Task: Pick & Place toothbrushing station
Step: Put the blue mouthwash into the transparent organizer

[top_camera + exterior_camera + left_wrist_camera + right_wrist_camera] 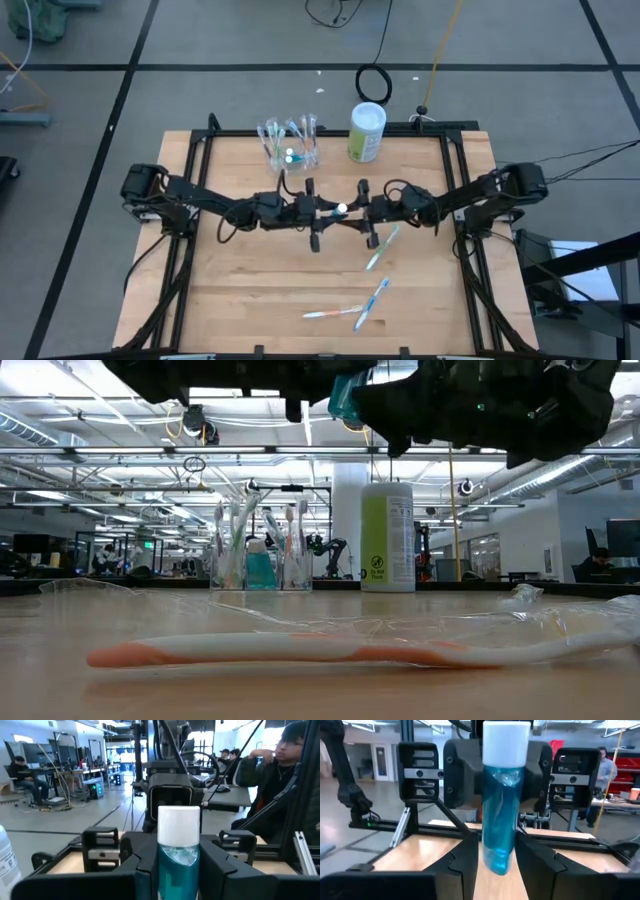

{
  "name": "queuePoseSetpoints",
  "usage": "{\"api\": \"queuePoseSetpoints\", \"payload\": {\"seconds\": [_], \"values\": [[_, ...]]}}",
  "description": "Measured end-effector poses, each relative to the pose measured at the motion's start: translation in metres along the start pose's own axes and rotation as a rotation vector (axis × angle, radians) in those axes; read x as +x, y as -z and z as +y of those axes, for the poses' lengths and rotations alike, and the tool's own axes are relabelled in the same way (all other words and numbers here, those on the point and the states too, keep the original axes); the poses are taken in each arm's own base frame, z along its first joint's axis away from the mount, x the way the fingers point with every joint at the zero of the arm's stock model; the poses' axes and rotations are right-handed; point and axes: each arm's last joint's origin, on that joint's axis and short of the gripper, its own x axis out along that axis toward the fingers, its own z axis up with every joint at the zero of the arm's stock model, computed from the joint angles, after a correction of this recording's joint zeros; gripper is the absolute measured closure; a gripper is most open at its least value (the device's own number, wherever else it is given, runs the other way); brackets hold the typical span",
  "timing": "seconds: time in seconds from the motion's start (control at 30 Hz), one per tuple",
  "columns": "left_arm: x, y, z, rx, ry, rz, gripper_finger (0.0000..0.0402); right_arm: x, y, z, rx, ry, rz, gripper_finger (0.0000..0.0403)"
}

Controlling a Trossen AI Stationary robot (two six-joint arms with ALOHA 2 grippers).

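Note:
A short blue toothpaste tube with a white cap is held above the table's middle, cap up. My left gripper and my right gripper face each other, and both are shut on the tube. The clear holder stands on its base at the far edge, with several toothbrushes and another blue tube upright in it. Three toothbrushes lie flat on the wood on the near right. My left gripper pinches the tube's blue body just below the cap, one finger on each side. The fingers come level from the table's left. The tube is lifted clear and stands roughly upright. My right gripper pinches the tube's lower body near its flat crimped end, one finger on each side. The fingers come level from the table's right. The crimped end hangs free above the wood.
A tall white-and-green canister stands right of the holder at the far edge. An orange-and-white toothbrush in clear wrapping lies close to the low camera. Black frame rails border the table. A person sits beyond the table.

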Motion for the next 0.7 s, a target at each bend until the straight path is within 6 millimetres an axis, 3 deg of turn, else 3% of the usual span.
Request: {"api": "queuePoseSetpoints", "payload": {"seconds": [0.3,0.7], "values": [[-0.0002,-0.0009,-0.0011,0.002,0.005,-0.008,0.0314,0.0088,-0.0014,-0.0001,0.043,-0.030,-0.012,0.0287],[-0.0002,-0.0007,-0.0009,-0.002,0.003,-0.005,0.0313,0.0086,-0.0004,0.0000,0.041,-0.030,-0.004,0.0320]]}}
